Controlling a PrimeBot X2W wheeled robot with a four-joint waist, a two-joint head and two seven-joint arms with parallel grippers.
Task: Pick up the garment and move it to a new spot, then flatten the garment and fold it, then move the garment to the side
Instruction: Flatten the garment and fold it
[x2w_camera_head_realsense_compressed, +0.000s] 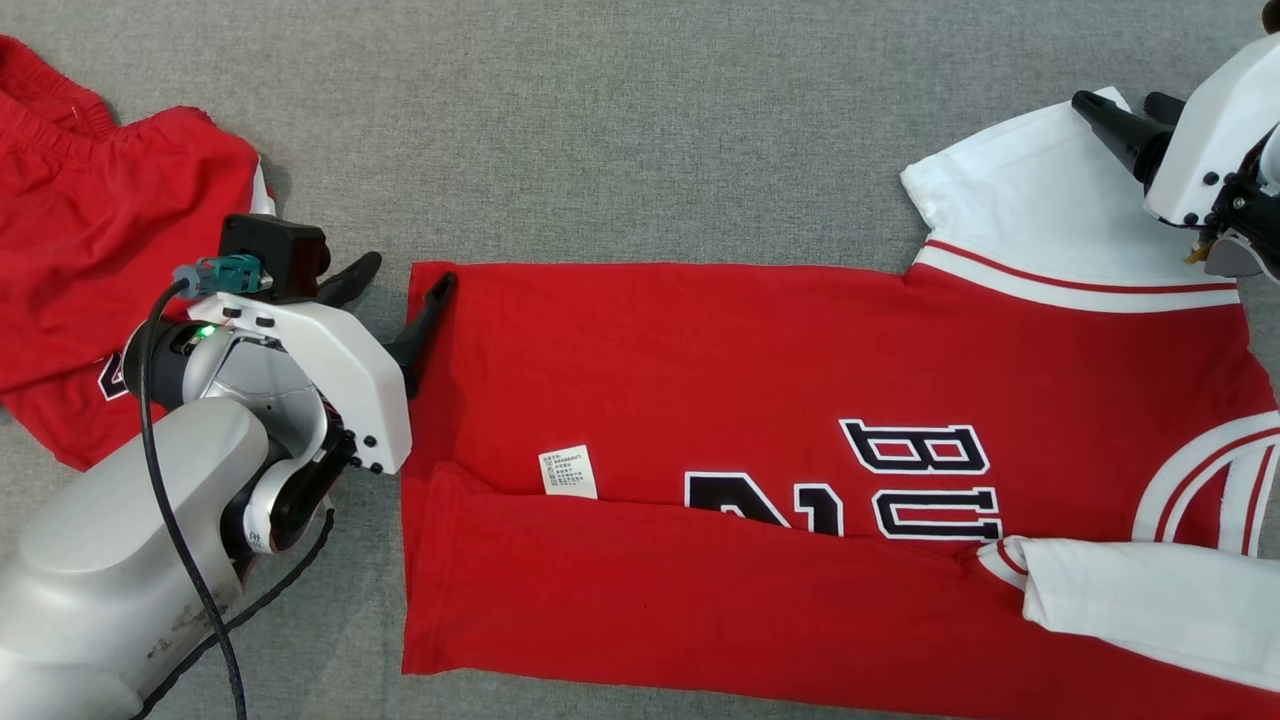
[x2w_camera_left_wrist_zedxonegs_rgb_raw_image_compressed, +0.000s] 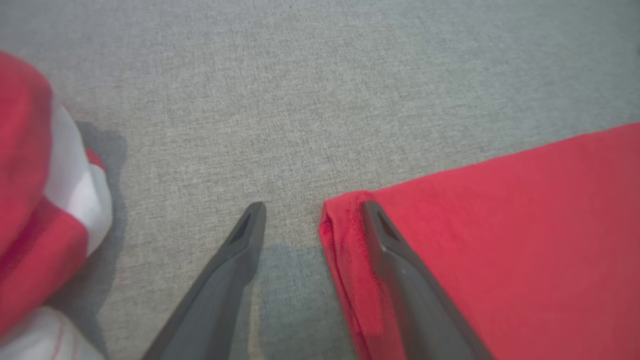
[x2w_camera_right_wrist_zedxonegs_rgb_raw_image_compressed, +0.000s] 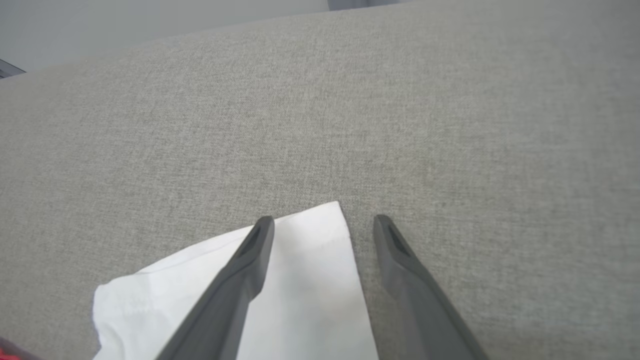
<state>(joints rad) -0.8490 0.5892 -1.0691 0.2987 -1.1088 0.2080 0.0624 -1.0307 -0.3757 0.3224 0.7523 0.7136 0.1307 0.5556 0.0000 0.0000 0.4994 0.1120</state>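
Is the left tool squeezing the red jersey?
No, the left tool is open: one finger over the red jersey, one over gray fabric.

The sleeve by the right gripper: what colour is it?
The sleeve is white with a thin red stripe at its base; best in the head view.

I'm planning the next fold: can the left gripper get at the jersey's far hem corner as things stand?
Probably yes. The left gripper stands open astride the hem corner of the jersey, one side over cloth, the other over the grey surface; nothing lies between.
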